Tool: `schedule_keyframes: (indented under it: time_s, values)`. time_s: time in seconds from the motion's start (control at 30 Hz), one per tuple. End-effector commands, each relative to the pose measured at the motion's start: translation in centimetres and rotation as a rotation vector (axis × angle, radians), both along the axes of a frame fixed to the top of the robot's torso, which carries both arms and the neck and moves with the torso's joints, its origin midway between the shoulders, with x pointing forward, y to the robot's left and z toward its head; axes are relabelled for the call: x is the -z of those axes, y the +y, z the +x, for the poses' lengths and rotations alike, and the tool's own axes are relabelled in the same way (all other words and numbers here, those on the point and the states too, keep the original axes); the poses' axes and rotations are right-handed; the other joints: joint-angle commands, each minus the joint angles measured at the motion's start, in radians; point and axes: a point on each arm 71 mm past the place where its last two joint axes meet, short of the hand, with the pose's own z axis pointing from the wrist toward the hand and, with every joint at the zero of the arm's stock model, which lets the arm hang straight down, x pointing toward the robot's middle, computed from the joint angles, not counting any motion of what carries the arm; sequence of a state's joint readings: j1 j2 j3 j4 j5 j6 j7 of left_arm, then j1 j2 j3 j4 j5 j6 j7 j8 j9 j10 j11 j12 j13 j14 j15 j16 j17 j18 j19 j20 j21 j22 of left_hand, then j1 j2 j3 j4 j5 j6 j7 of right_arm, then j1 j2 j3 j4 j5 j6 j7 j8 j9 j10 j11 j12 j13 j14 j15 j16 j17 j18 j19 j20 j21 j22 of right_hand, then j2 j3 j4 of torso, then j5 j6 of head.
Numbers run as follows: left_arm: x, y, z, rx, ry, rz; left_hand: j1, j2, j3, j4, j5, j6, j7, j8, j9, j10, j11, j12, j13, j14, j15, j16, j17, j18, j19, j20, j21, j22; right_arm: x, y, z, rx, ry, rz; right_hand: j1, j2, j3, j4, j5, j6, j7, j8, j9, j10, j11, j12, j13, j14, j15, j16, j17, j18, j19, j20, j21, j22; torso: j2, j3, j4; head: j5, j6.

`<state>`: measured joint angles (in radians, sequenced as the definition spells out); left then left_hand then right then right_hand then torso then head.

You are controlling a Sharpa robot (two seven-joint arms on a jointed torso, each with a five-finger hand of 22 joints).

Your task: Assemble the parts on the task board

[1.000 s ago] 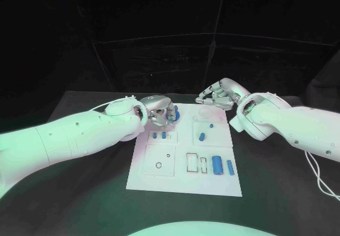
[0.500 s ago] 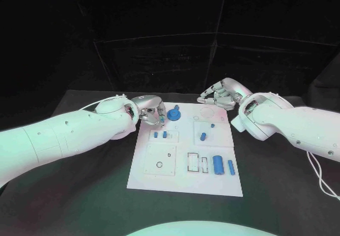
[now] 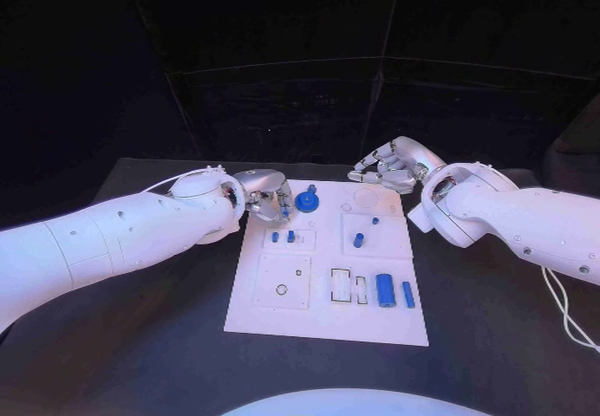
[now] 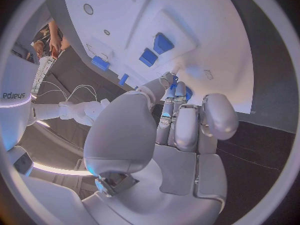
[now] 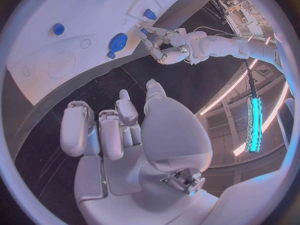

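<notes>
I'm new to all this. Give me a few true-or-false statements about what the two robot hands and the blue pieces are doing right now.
1. The left hand is at the far left part of the task board, beside the blue gear-shaped part. True.
2. The right hand is gripping a blue cylinder. False: it holds nothing and hovers over the board's far right corner.
3. Two long blue parts lie side by side near the board's right edge. True.
4. The gear-shaped part is lifted high above the board. False: it sits on the board.
5. All blue pieces are stacked in one pile. False: they are spread over the board.
</notes>
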<state>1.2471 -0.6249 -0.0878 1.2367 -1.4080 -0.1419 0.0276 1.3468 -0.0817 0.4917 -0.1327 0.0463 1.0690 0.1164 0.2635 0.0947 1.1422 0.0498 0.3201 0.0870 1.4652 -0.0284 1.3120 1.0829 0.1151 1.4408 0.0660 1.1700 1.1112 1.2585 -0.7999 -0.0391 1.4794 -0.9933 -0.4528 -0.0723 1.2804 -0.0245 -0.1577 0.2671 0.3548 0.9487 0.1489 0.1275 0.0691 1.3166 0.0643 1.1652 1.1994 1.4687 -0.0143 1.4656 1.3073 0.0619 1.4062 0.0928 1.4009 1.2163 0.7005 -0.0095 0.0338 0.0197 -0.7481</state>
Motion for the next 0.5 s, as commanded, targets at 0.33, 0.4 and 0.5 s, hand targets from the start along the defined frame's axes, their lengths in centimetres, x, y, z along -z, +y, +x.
schedule_keyframes:
  time_s: [0.33,0.4,0.5]
  values:
    - [0.58,-0.63,0.19,0.01,0.032,0.011,-0.009,-0.004,0.006,0.0,0.002,0.008,0.002,-0.004,-0.001,0.01,0.0,-0.007,0.0,0.024,-0.006,-0.005,-0.002,-0.017,0.006,-0.001,0.004,0.002,-0.11,0.24,0.02,-0.009,-0.002,0.002,0.003,0.011,-0.007,0.001,0.007,-0.006,0.0,0.004,0.0,-0.005,-0.001,0.004,0.001,0.064,0.0,-0.005,0.087,0.011,-0.002,-0.001,-0.004,0.001,0.0,-0.0009,0.0001,-0.001,-0.004]
    - [0.64,-0.66,0.2,0.01,0.035,0.013,-0.01,-0.005,0.006,-0.001,0.002,0.008,0.002,-0.005,-0.001,0.01,0.0,-0.009,-0.001,0.024,-0.005,-0.006,-0.002,-0.017,0.005,-0.001,0.003,0.002,-0.11,0.25,0.02,-0.009,-0.002,0.002,0.003,0.011,-0.007,0.001,0.007,-0.006,0.0,0.004,0.0,-0.005,-0.001,0.004,0.001,0.064,0.0,-0.005,0.087,0.011,-0.002,-0.001,-0.004,0.001,0.0,-0.0007,0.0002,-0.001,-0.004]
    - [0.7,-0.72,0.19,0.011,0.038,0.015,-0.011,-0.005,0.006,0.0,0.002,0.008,0.002,-0.006,-0.002,0.01,0.0,-0.009,-0.001,0.024,-0.005,-0.005,-0.002,-0.017,0.005,-0.001,0.004,0.002,-0.11,0.25,0.03,-0.009,-0.002,0.002,0.003,0.011,-0.007,0.001,0.007,-0.006,0.0,0.004,0.0,-0.005,-0.001,0.004,0.001,0.064,0.0,-0.005,0.087,0.011,-0.002,-0.001,-0.004,0.001,0.0,-0.0004,0.0004,-0.001,-0.005]
